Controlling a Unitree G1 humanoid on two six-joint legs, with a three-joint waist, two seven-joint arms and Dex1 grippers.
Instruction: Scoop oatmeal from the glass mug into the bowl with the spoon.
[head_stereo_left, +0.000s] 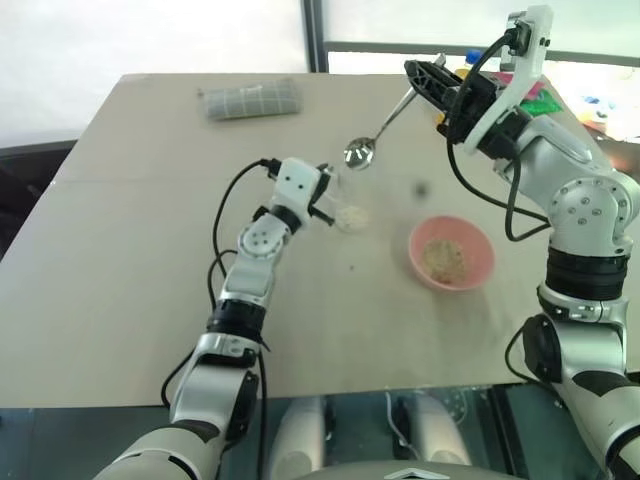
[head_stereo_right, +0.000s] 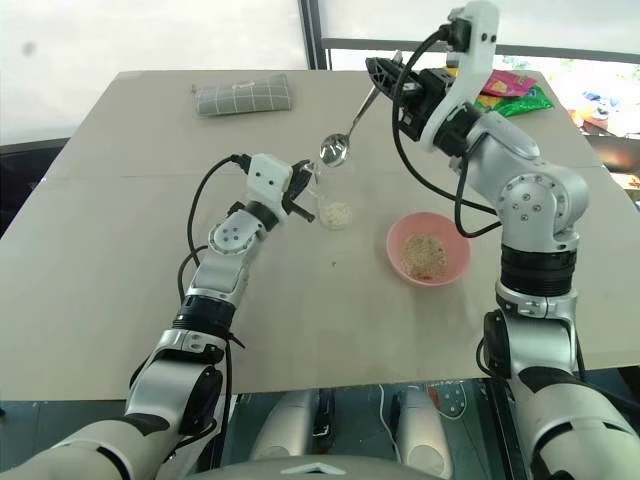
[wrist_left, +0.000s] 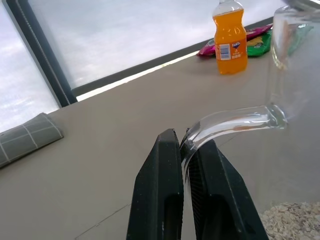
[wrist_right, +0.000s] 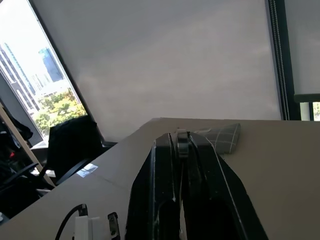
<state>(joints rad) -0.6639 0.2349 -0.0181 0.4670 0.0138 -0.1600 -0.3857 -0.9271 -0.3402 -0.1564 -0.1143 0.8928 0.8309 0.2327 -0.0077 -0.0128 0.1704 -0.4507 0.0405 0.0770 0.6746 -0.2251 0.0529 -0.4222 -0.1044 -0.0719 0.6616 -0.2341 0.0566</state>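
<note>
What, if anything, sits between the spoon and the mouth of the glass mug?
Nothing visible. The spoon, held by the right tool, hangs just above and behind the glass mug, which the left tool grips by its handle. The pink bowl sits off to the mug's right.

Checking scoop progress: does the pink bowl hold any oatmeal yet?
Yes. The pink bowl holds a beige patch of oatmeal on its bottom, far from full; more oatmeal lies in the mug.
</note>
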